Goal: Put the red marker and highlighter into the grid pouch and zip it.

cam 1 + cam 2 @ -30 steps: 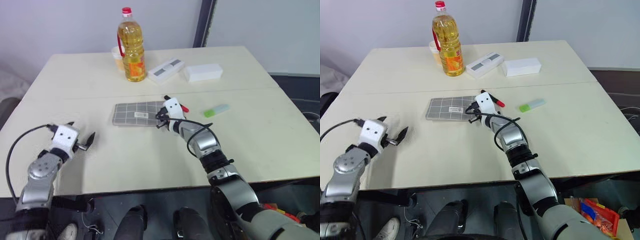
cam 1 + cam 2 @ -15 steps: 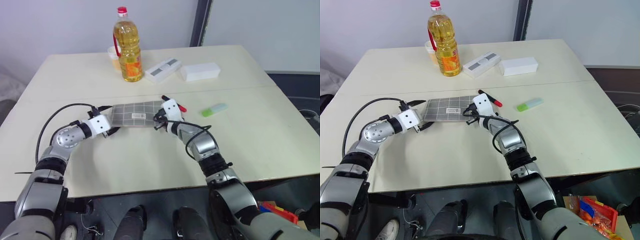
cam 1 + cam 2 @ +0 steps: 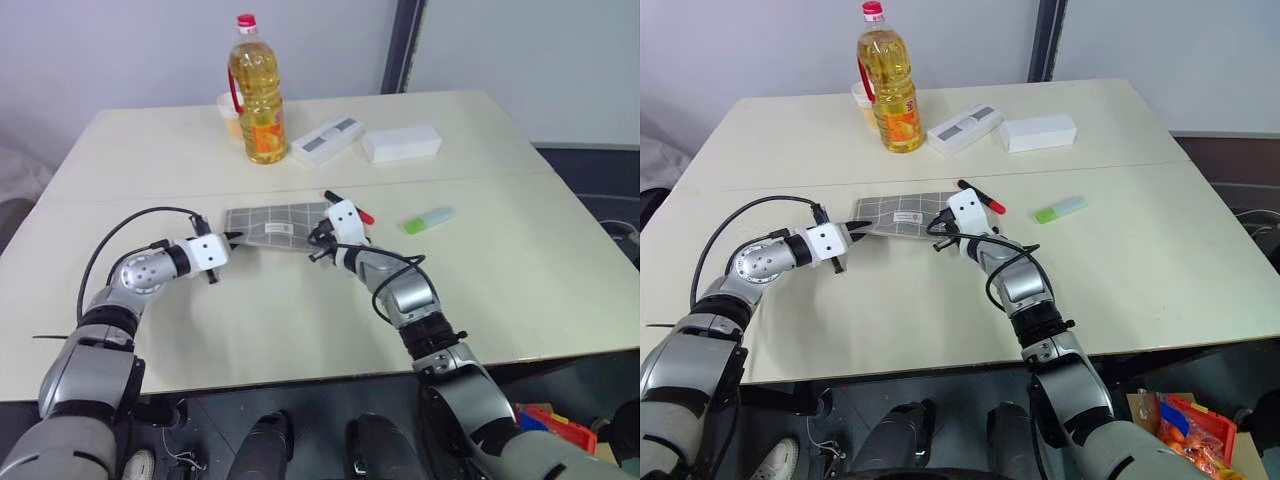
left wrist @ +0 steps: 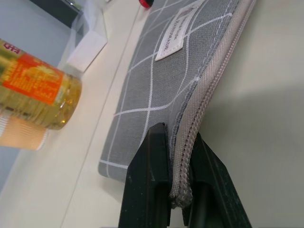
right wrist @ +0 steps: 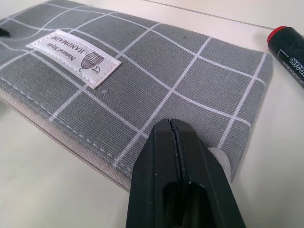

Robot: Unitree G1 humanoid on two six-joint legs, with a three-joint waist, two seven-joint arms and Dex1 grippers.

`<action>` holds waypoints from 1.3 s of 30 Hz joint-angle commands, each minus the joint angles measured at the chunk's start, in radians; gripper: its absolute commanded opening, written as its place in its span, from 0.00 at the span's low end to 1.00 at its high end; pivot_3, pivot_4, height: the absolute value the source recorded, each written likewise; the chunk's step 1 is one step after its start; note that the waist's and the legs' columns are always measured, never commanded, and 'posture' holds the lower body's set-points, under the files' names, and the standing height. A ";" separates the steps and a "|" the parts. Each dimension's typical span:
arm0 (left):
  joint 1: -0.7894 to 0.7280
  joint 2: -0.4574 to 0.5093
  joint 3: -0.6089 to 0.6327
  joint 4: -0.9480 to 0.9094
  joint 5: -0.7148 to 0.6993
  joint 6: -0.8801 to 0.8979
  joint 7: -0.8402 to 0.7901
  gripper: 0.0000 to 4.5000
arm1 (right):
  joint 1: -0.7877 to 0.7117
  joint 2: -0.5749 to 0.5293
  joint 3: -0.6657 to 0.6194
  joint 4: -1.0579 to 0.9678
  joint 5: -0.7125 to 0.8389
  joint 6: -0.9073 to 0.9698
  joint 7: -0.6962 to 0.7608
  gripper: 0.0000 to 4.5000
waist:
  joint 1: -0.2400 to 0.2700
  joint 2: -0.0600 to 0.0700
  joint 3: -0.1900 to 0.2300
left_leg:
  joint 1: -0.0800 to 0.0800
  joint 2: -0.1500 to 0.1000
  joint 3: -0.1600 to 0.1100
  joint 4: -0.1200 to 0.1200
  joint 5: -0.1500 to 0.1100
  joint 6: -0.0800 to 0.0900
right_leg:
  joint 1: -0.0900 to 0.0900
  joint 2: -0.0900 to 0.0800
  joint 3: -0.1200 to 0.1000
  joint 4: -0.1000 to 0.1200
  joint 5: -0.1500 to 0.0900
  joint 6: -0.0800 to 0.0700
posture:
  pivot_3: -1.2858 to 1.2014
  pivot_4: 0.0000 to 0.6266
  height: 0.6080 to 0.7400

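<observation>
The grey grid pouch (image 3: 272, 224) lies flat at mid-table. My left gripper (image 3: 230, 240) is shut on the zipper edge at the pouch's left corner; the left wrist view shows the edge of the grid pouch (image 4: 190, 90) pinched between the two fingers (image 4: 154, 156). My right gripper (image 3: 319, 241) is shut at the pouch's right end, its fingers (image 5: 161, 142) pressed together over the fabric of the grid pouch (image 5: 142, 71); what they pinch is hidden. The red marker (image 3: 352, 208) lies just right of the pouch, its red cap (image 5: 277, 34) close by. Further right rests the green highlighter (image 3: 430, 219).
At the back of the cream table (image 3: 300, 320) stand an oil bottle (image 3: 260, 95) and a small cup (image 3: 230, 108) behind it. Two white boxes (image 3: 328, 140) (image 3: 403, 143) lie to the right of the bottle.
My left arm has swung in from the front left of the table to the pouch's left end and closed on its edge. The right gripper has stayed put.
</observation>
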 commanded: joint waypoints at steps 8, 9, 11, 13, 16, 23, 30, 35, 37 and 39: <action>0.348 0.040 0.140 -0.527 -0.167 0.252 0.022 0.01 | 0.004 -0.040 0.040 -0.172 -0.014 -0.078 0.080 0.00 | -0.028 0.000 0.000 | 0.000 0.001 0.000 0.000 0.000 0.000 | -0.002 -0.001 0.002 0.002 0.000 0.000 | 0.52 0.24 1.00; 0.396 0.041 0.152 -0.602 -0.167 0.300 0.036 0.01 | 0.008 -0.045 0.044 -0.182 -0.016 -0.080 0.086 0.00 | -0.029 0.000 0.000 | 0.000 0.001 0.000 -0.001 0.000 0.000 | -0.002 -0.001 0.002 0.002 0.000 0.000 | 0.52 0.24 1.00; 0.520 0.032 0.181 -0.796 -0.149 0.426 0.082 0.01 | 0.015 -0.056 0.046 -0.203 -0.019 -0.082 0.097 0.00 | -0.029 0.001 0.000 | 0.000 0.001 -0.001 -0.001 0.000 0.000 | -0.002 -0.001 0.003 0.002 0.000 0.000 | 0.52 0.24 1.00; 0.617 0.003 0.197 -0.973 -0.141 0.559 0.119 0.01 | 0.021 -0.061 0.041 -0.215 -0.015 -0.076 0.105 0.00 | -0.026 0.001 0.001 | 0.000 0.001 -0.001 -0.001 0.000 0.000 | -0.002 -0.002 0.004 0.002 0.000 0.000 | 0.52 0.24 1.00; 0.727 -0.043 0.189 -1.191 -0.112 0.740 0.156 0.01 | 0.032 -0.069 0.042 -0.219 -0.014 -0.076 0.118 0.00 | -0.020 0.001 0.001 | 0.000 0.001 -0.001 0.000 0.000 0.000 | -0.001 -0.002 0.004 0.002 0.000 0.000 | 0.52 0.24 1.00; 0.791 -0.091 0.169 -1.364 -0.070 0.944 0.181 0.01 | 0.050 -0.059 0.076 -0.223 -0.016 -0.067 0.157 0.00 | -0.019 0.001 0.001 | 0.001 0.001 -0.001 0.000 0.000 0.000 | 0.000 -0.001 0.003 0.002 0.000 0.000 | 0.52 0.24 1.00; 0.783 -0.097 0.175 -1.391 -0.119 0.975 0.146 0.09 | 0.055 -0.040 0.078 -0.089 -0.054 0.042 0.085 0.00 | -0.019 0.001 0.000 | 0.001 0.001 -0.001 0.000 0.000 0.000 | 0.000 -0.001 0.003 0.002 0.000 -0.001 | 0.52 0.24 1.00; 0.779 -0.085 0.207 -1.401 -0.195 0.955 0.096 0.60 | 0.059 -0.030 0.080 -0.053 -0.060 0.071 0.077 0.00 | -0.018 0.000 0.000 | 0.001 0.001 -0.001 0.000 0.000 0.000 | 0.001 -0.001 0.003 0.002 0.000 -0.001 | 0.52 0.24 1.00; 0.780 -0.054 0.230 -1.377 -0.204 0.919 0.077 0.83 | 0.061 -0.025 0.080 -0.051 -0.060 0.072 0.073 0.00 | -0.019 0.000 0.000 | 0.002 0.001 -0.001 0.000 0.000 0.000 | 0.002 -0.002 0.003 0.002 0.000 -0.001 | 0.52 0.24 1.00; 0.787 -0.007 0.238 -1.344 -0.197 0.851 0.053 0.99 | 0.059 -0.020 0.080 -0.049 -0.060 0.068 0.068 0.00 | -0.019 0.000 0.000 | 0.002 0.001 -0.001 0.000 0.000 0.000 | 0.002 -0.001 0.003 0.002 0.000 -0.001 | 0.52 0.24 1.00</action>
